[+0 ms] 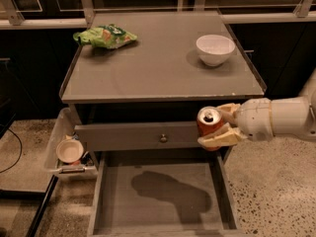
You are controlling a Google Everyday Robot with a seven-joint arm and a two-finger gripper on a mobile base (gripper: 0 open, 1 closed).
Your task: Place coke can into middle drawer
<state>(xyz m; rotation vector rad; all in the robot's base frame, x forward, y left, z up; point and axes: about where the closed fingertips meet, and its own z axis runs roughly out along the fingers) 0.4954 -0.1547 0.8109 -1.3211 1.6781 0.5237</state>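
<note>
Red coke can was clamped upright in the gripper, hanging in front of the knobbed drawer front, over the open middle drawer's back right corner. My worry: it sat so near the right wall that lowering it straight could clip that wall and tip it.

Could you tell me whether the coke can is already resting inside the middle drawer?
No, the end effector holds the coke can in the air, clear of the open middle drawer's floor.
</note>
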